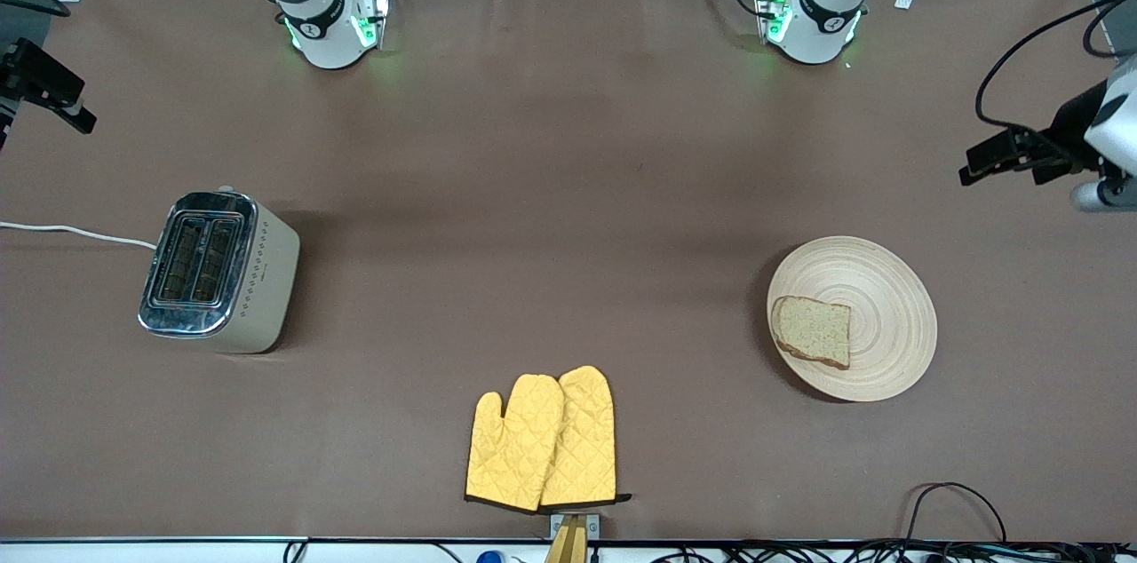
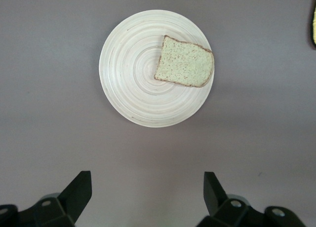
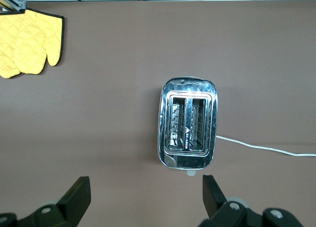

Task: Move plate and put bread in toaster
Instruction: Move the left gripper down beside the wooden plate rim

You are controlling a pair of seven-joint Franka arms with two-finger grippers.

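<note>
Yellow oven mitts lie at the counter edge nearest the front camera, the toaster toward the right arm's end and the plate with the bread toward the left arm's. Left wrist view: the left gripper hangs open above the counter beside the plate; it should pinch the bare rim, clear of the bread. Right wrist view: the right gripper waits open, high beside the toaster's empty slots.

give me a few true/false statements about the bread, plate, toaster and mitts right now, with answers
1. The bread lies on the plate. True.
2. The toaster already holds a slice. False: both slots are empty.
3. The left hand is open, over the table near the plate. True.
4. The mitts are blue. False: they are yellow.
5. The right hand grips the toaster cord. False: it is open and holds nothing.
</note>
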